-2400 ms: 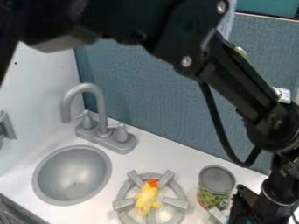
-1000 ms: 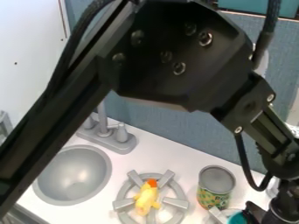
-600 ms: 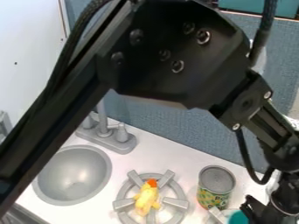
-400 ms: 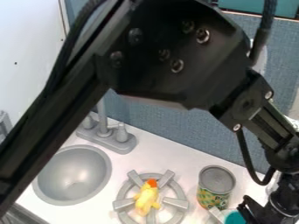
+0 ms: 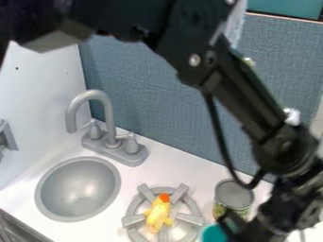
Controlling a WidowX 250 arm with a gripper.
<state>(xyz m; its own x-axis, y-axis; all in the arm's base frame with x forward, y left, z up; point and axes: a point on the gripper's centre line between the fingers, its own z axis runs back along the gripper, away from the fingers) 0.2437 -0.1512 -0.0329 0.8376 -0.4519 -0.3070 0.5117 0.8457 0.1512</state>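
Nearest me, the gripper (image 5: pixel 228 226) is clamped on a teal thing (image 5: pixel 214 234) by the burner's (image 5: pixel 199 210) right rim; the yellow toy (image 5: pixel 157 216) lies on the burner; behind the gripper, a can (image 5: pixel 233 194); the faucet (image 5: pixel 108 105) stands by the counter's (image 5: pixel 176 171) back edge.

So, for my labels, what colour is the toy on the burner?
The toy is yellow, orange-tipped; camera view.

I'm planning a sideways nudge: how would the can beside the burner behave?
The can is likely stiff, given its metallic-looking top. Standing upright on the counter, it may slide under a low push but tip under a high one. Its round wall could let it roll once down.
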